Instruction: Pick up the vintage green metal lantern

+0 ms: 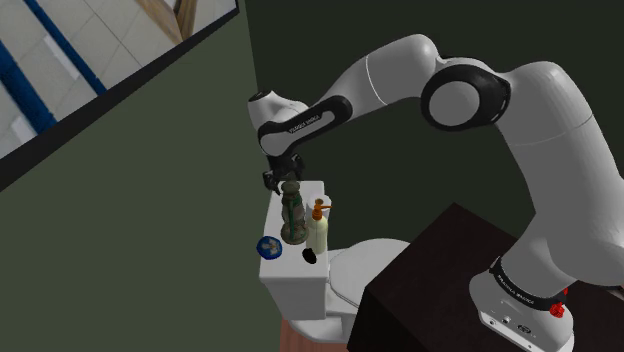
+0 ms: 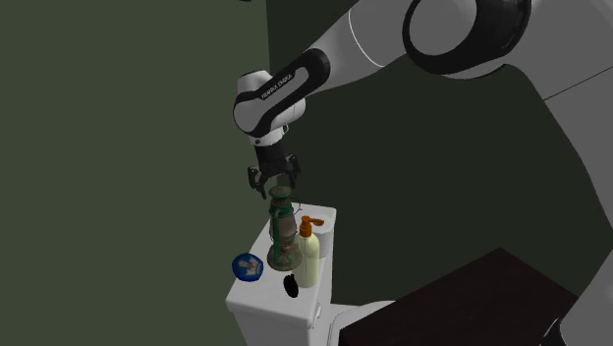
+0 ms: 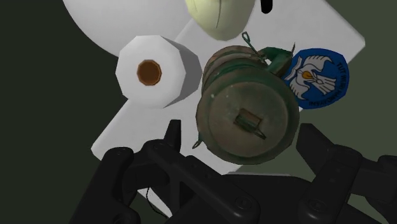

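Note:
A dull green lantern (image 1: 292, 215) with a worn, rusty look stands upright on the white toilet tank lid (image 1: 290, 278). My black gripper (image 1: 281, 182) hangs directly above its top, open. In the second exterior view the gripper (image 2: 273, 182) sits just over the lantern (image 2: 282, 231), its fingertips level with the cap. In the wrist view the lantern's round cap (image 3: 249, 118) lies between the two fingers of the gripper (image 3: 240, 130), which stand apart on either side without touching it.
A pale soap bottle (image 1: 318, 232) with an orange pump stands tight beside the lantern. A paper roll (image 3: 153, 70), a blue disc (image 3: 316, 76) and a small black object (image 1: 310, 257) share the lid. A dark green wall (image 1: 150, 200) rises behind. The toilet bowl (image 1: 365, 265) and the dark stand (image 1: 430, 290) lie nearer.

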Robot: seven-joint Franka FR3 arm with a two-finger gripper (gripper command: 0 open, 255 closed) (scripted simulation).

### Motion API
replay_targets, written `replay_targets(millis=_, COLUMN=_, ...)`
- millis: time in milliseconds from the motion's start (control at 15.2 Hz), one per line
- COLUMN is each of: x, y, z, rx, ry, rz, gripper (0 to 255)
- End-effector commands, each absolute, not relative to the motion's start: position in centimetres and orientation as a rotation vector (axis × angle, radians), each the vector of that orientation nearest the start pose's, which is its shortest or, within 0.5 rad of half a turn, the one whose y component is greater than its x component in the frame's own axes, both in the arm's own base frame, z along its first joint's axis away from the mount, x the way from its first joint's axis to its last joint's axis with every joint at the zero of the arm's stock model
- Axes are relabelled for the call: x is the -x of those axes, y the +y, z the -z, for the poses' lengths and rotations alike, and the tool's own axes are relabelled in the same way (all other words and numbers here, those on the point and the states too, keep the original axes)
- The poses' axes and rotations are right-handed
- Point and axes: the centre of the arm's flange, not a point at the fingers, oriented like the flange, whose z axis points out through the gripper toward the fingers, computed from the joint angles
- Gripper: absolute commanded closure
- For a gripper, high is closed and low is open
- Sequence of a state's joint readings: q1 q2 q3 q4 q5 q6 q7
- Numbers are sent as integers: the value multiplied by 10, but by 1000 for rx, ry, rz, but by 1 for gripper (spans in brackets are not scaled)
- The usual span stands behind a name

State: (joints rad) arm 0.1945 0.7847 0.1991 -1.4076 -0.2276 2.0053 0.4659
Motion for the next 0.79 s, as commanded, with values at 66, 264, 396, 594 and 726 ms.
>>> replay_targets(millis=66, x=-670, y=235, z=-215, rx=3253, ry=6, rz=-214, gripper=0)
replay_targets(millis=264, x=-670, y=235, z=-216, rx=3253, ry=6, rz=-214, gripper=255)
replay_targets(millis=396, x=-670, y=235, z=-216, rx=3253, ry=6, rz=-214, gripper=255)
replay_targets(millis=594, x=-670, y=235, z=-216, rx=3253, ry=6, rz=-214, gripper=255)
replay_targets(millis=726, x=-670, y=234, z=-216, rx=3253, ry=6, rz=-214, gripper=255)
